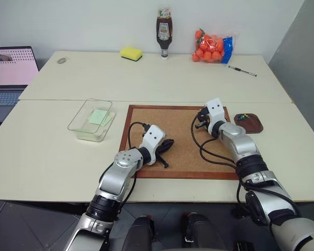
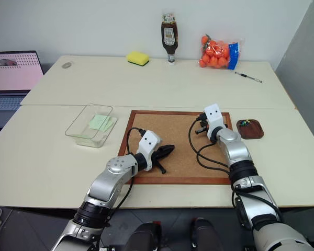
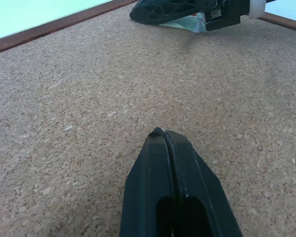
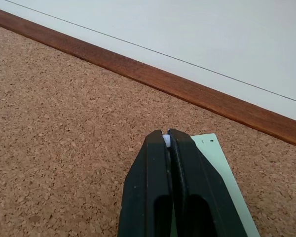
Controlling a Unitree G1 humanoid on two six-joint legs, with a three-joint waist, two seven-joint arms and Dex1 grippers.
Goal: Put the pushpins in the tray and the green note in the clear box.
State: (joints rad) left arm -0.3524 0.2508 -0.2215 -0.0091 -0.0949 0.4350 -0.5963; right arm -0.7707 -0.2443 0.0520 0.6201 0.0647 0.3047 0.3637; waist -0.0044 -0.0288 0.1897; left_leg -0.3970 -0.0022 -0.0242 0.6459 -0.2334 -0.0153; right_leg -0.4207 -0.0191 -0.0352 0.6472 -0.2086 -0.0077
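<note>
Two green notes are in play: one already lies in the clear box [image 1: 92,121] off to my left, and the other green note [image 4: 222,182] sits on the cork board [image 1: 183,144] under my right gripper [image 4: 166,138]. Its long side runs along the line of my fingers, back toward my wrist. My right jaws are pressed together over a small white pin head at the note's far end, near the board's back frame. My left gripper [image 3: 164,134] is closed on nothing, resting at the board's near left part, so the right arm is nearer. I count a few pushpins [image 1: 243,116] in the tray [image 1: 249,123], just right of the board.
</note>
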